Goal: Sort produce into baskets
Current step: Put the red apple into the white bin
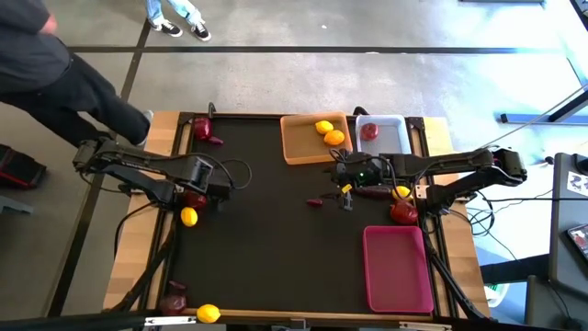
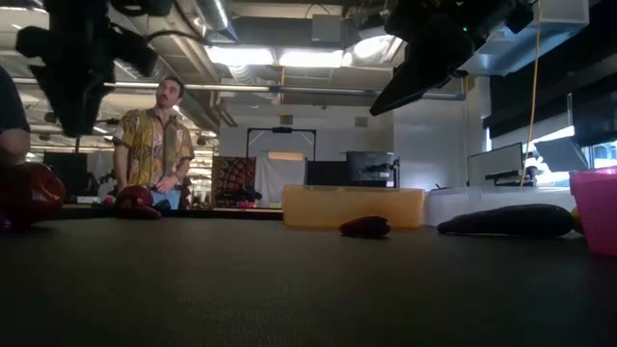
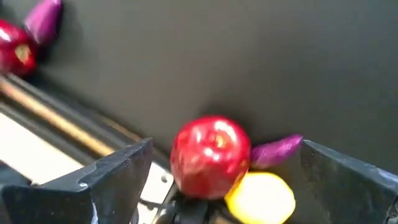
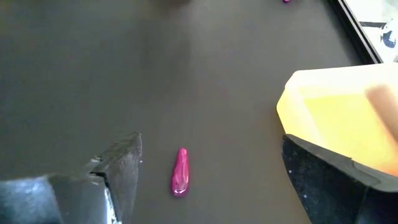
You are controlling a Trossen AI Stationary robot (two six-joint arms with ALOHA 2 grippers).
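My left gripper (image 1: 204, 184) is open above the table's left side. Below it a red apple (image 3: 210, 155), a yellow lemon (image 3: 261, 198) and a small purple piece (image 3: 277, 149) lie together on the black mat. My right gripper (image 1: 344, 179) is open above the middle of the mat, near the orange basket (image 1: 299, 147). In the right wrist view a small purple piece (image 4: 180, 171) lies on the mat below its fingers, and the orange basket (image 4: 336, 106) is beside them. The orange basket holds a lemon (image 1: 323, 127) and an orange citrus (image 1: 334, 138). The white basket (image 1: 395, 142) holds a red apple (image 1: 369, 131).
The magenta basket (image 1: 397, 268) stands at the near right. A dark eggplant (image 1: 375, 192), a lemon (image 1: 401, 192) and an apple (image 1: 402, 213) lie under the right arm. An apple (image 1: 202, 129) lies at the far left. An apple (image 1: 175, 299) and a lemon (image 1: 209, 313) lie at the near left. A person (image 1: 55, 83) stands beyond the far left corner.
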